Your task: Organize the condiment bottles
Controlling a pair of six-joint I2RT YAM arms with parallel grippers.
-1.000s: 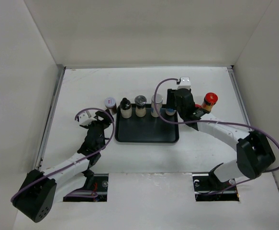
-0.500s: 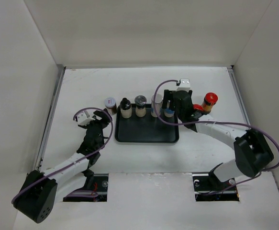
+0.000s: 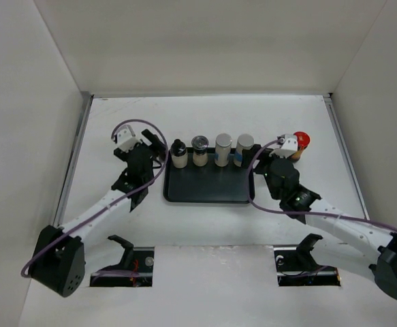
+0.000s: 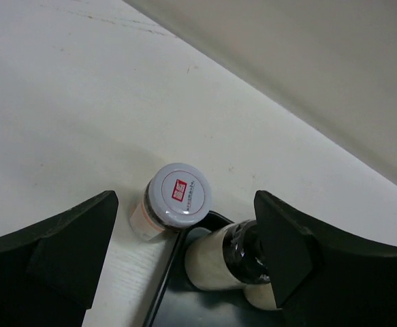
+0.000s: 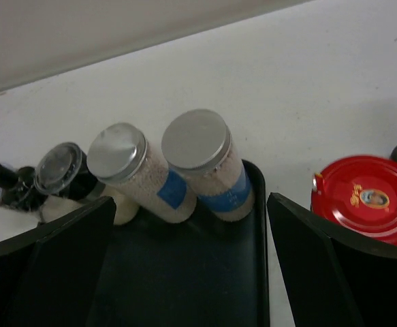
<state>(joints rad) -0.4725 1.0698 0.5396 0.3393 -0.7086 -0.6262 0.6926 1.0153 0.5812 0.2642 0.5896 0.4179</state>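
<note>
Left wrist alone, white-capped jar [image 4: 177,195] beside tray [image 4: 162,279]

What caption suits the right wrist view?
Open fingers frame two silver-capped jars in the black tray, red-capped jar outside.

Four jars [image 3: 199,151] stood in a row along the far edge of the tray [image 3: 208,192], a fifth jar [image 4: 176,199] on the table [image 3: 205,116] just off its far left corner, two more jars [image 5: 365,197] on the table just right of it, one further back and right.
</note>
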